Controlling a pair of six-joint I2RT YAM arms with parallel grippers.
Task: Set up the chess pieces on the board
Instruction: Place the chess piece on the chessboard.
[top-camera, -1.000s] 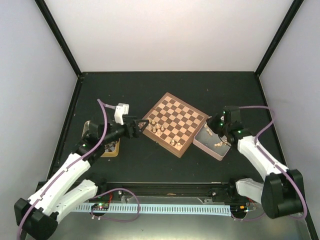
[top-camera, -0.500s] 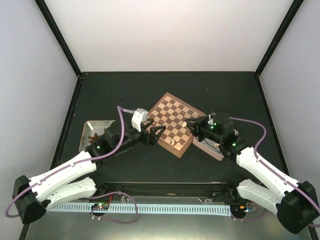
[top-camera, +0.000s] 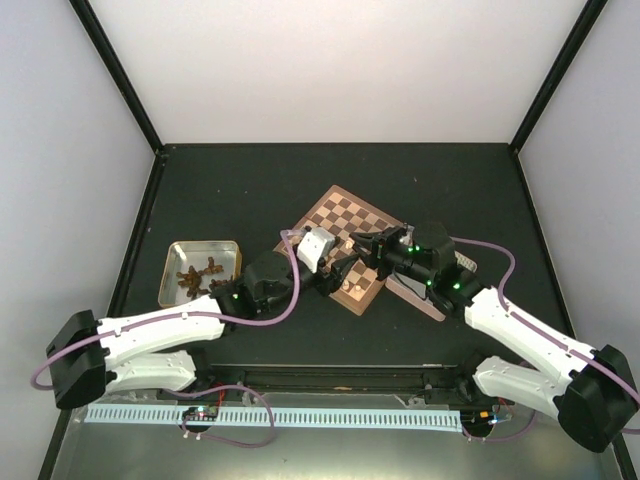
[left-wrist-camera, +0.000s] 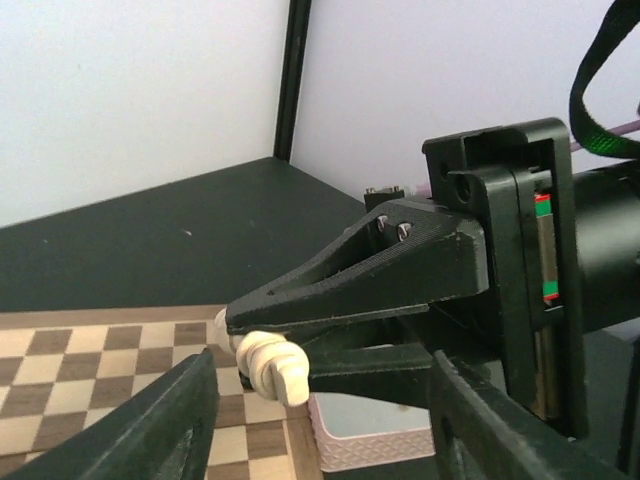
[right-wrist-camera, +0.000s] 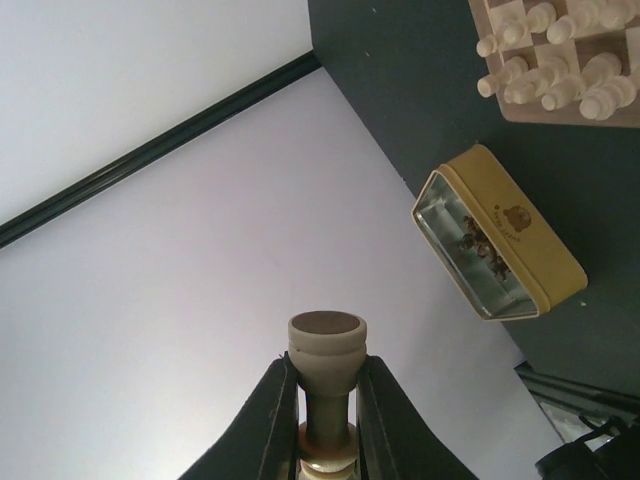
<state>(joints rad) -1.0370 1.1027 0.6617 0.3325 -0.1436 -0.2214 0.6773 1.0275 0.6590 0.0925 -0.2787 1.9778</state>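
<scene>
The board (top-camera: 352, 220) lies mid-table, its middle partly covered by both arms. My right gripper (top-camera: 362, 245) is shut on a pale beige chess piece (right-wrist-camera: 325, 345), held by its stem with the round base pointing away from the camera. The left wrist view shows the same piece (left-wrist-camera: 268, 365) in the right gripper's black fingers (left-wrist-camera: 350, 290) above the board's edge (left-wrist-camera: 100, 370). My left gripper (top-camera: 335, 276) is open and empty right beside it, its fingers (left-wrist-camera: 150, 420) either side of the piece. Several pale pieces (right-wrist-camera: 560, 60) stand on the board's corner.
A yellow tray (top-camera: 200, 272) with dark brown pieces sits left of the board; it also shows in the right wrist view (right-wrist-camera: 495, 245). A grey-pink tray (left-wrist-camera: 365, 435) lies right of the board, mostly under the right arm (top-camera: 500, 320). Black posts frame the walls.
The left arm swung right from the board's left edge to over its middle. The right arm moved left from the grey tray, carrying a pale piece. The two grippers now meet.
</scene>
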